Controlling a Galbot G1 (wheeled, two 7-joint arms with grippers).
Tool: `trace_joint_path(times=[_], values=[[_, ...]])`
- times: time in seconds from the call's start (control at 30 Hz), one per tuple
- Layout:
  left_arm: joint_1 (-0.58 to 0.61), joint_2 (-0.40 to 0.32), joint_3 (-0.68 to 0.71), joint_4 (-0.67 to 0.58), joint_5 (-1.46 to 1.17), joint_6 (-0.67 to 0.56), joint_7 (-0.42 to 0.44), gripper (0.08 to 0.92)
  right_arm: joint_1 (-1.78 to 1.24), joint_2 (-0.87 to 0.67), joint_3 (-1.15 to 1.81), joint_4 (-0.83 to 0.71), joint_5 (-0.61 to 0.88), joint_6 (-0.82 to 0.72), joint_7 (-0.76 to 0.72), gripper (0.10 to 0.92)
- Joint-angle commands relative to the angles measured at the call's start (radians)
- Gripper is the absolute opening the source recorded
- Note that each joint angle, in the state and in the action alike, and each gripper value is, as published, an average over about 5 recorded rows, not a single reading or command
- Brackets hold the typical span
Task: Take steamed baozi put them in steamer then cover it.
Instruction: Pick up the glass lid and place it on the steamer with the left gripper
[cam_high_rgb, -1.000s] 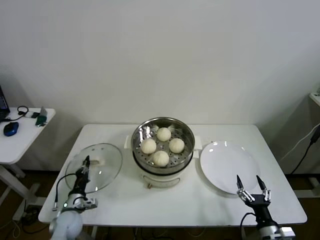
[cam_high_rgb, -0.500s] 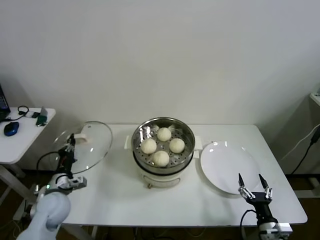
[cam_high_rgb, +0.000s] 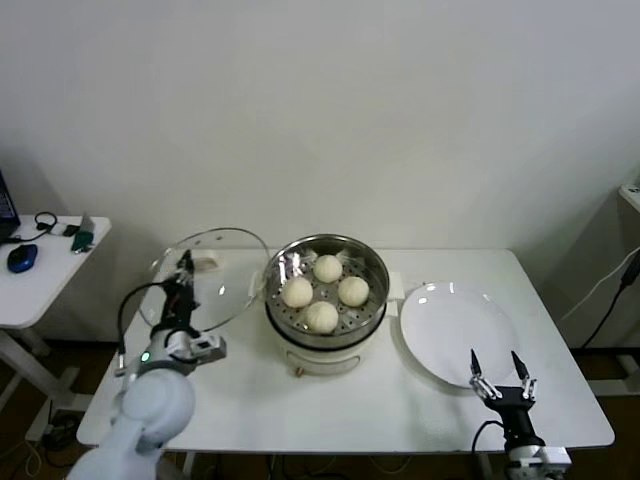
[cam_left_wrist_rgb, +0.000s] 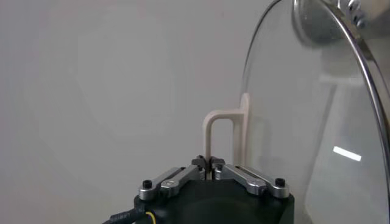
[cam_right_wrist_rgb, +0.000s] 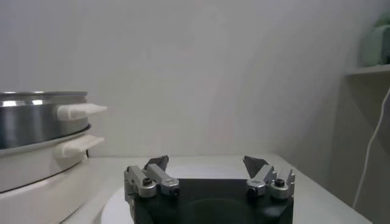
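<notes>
Several cream-white baozi lie on the perforated tray of the steel steamer at the table's middle. My left gripper is shut on the cream handle of the glass cover. It holds the cover tilted in the air, just left of the steamer's rim. In the left wrist view the cover's glass stands on edge beside the handle. My right gripper is open and empty, low at the front right near the white plate. The right wrist view shows it open, with the steamer off to the side.
A flat white plate lies right of the steamer. A small side table with a mouse and cables stands at the far left. The white table's front edge runs below both arms.
My left gripper has lifted the cover off the table's left side and carried it rightward, up to the steamer's left rim. The right gripper has hardly moved.
</notes>
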Motion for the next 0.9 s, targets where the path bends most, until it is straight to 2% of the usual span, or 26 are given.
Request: trace_joint_path(times=[0.03, 0.17, 0.33, 0.47, 0.7, 0.9], values=[[-0.202, -0.039, 0.254, -0.021, 0.148, 0.150, 0.144, 0.132, 0.018, 0.014, -0.014, -0.041, -0.030, 0.012, 0.009, 0.823], [-0.275, -0.090, 0.316, 0.012, 0.194, 0.172, 0.182, 0.132, 0.020, 0.009, -0.011, -0.044, -0.033, -0.002, 0.008, 0.823], [-0.323, -0.243, 0.369, 0.069, 0.310, 0.162, 0.219, 0.132, 0.018, 0.003, -0.006, -0.043, -0.043, -0.019, 0.004, 0.823], [-0.338, -0.332, 0.411, 0.112, 0.382, 0.149, 0.230, 0.132, 0.021, 0.004, 0.003, -0.042, -0.048, -0.027, 0.002, 0.823], [-0.313, -0.436, 0.453, 0.156, 0.475, 0.131, 0.235, 0.132, 0.024, 0.002, 0.016, -0.039, -0.049, -0.031, 0.002, 0.823], [-0.240, -0.487, 0.454, 0.168, 0.555, 0.108, 0.231, 0.132, 0.028, 0.004, 0.022, -0.039, -0.047, -0.029, 0.002, 0.823]])
